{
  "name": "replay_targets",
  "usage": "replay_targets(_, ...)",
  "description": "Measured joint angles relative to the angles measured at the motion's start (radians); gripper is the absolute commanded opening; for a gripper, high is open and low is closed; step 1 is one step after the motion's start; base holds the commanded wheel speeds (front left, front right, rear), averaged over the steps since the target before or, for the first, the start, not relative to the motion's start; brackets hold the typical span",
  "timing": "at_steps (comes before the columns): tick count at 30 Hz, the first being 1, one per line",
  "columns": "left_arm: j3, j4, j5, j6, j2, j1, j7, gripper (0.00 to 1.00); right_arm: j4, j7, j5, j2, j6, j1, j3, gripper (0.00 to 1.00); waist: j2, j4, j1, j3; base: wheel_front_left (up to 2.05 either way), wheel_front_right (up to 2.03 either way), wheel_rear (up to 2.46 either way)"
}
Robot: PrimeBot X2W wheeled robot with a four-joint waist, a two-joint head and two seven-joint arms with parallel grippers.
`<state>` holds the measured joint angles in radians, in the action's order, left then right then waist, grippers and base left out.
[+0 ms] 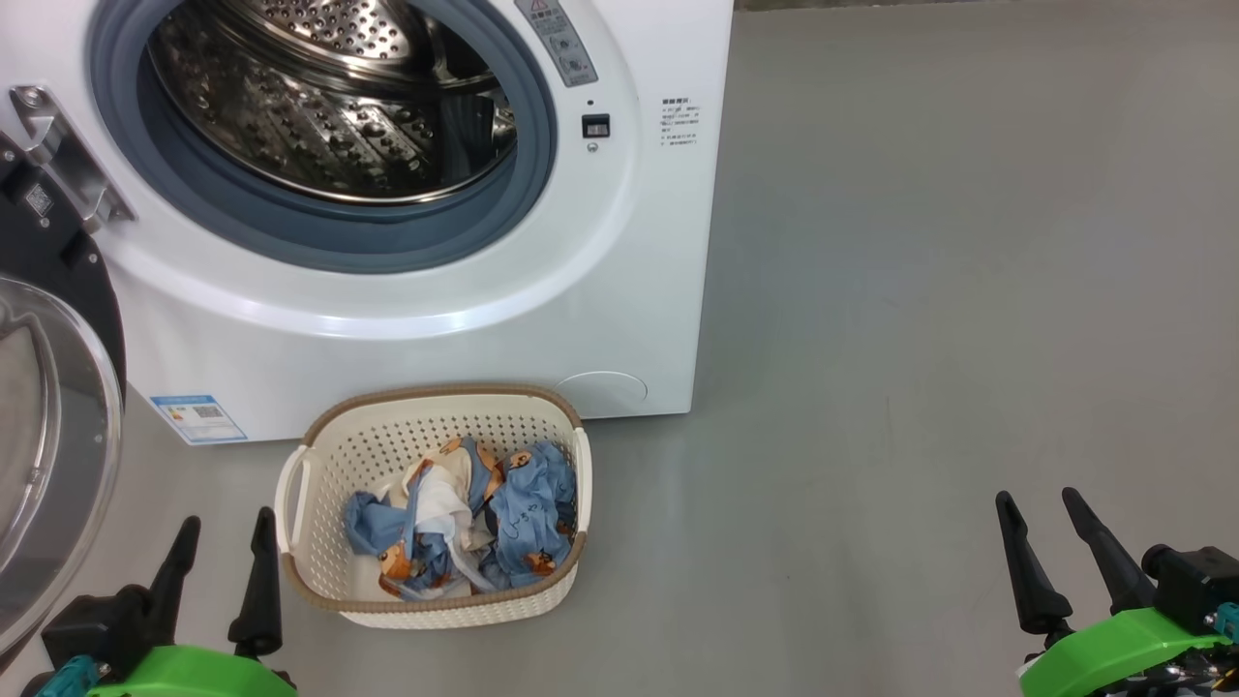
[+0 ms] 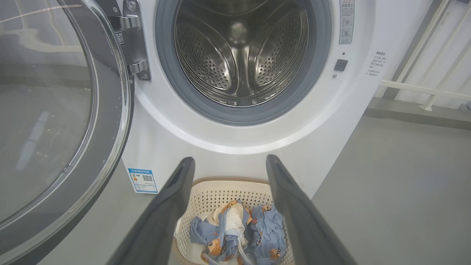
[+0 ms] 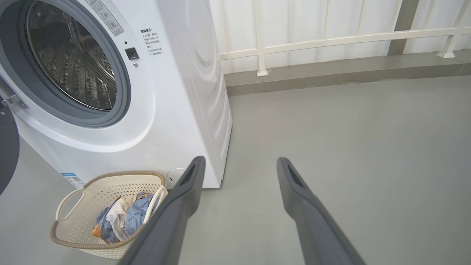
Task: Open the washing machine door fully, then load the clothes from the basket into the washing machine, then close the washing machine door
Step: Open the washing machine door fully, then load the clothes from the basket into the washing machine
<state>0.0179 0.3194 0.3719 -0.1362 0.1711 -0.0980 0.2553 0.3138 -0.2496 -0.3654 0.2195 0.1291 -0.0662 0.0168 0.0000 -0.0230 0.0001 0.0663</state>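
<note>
left gripper (image 1: pixel 227 518): spread, empty, beside the basket (image 1: pixel 438 392).
right gripper (image 1: pixel 1038 497): spread — over the floor (image 1: pixel 920 339).
clothes (image 1: pixel 465 523): heaped in the basket.
washing machine door (image 1: pixel 48 436): open, cut off at our left.
railing (image 3: pixel 331 36): white, behind the washing machine (image 3: pixel 184 92) — right wrist view.

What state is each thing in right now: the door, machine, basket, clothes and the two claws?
washing machine door: swung wide open.
washing machine: looks empty inside.
basket: upright on the floor, loaded.
clothes: crumpled inside the basket.
left gripper: open, empty.
right gripper: open, empty.
</note>
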Motion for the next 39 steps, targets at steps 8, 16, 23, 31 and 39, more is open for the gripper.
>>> replay_targets(8, -0.001, -0.015, -0.006, 0.000, 0.000, 0.000, 0.000, 1.00, 0.000, 0.000, 0.000, -0.002, 0.000, 0.000, 0.003, 1.00, 0.0000, 0.001, 0.0000, 0.004, 0.00, 0.00, 0.00)
replay_targets(16, -0.004, -0.026, -0.006, 0.000, -0.005, 0.000, 0.000, 1.00, 0.000, 0.000, 0.000, -0.002, 0.000, 0.000, 0.005, 1.00, 0.0000, 0.005, 0.0000, 0.008, 0.00, 0.00, 0.00)
replay_targets(23, 0.000, -0.025, -0.006, 0.000, -0.005, 0.000, 0.000, 1.00, -0.001, 0.000, 0.000, -0.004, 0.000, 0.000, 0.005, 1.00, 0.0000, 0.009, 0.0000, 0.008, 0.00, 0.00, 0.00)
replay_targets(31, 0.018, -0.010, -0.005, 0.000, -0.001, 0.000, 0.000, 1.00, 0.000, 0.000, 0.000, -0.005, 0.000, 0.000, -0.001, 1.00, 0.0000, 0.013, 0.0000, 0.003, 0.07, -0.07, 0.00)
replay_targets(39, 0.032, -0.010, 0.004, 0.000, 0.007, 0.000, 0.000, 1.00, 0.000, 0.000, 0.000, -0.005, 0.000, 0.000, -0.002, 1.00, 0.0000, 0.014, 0.0000, 0.003, 0.61, -0.61, 0.00)
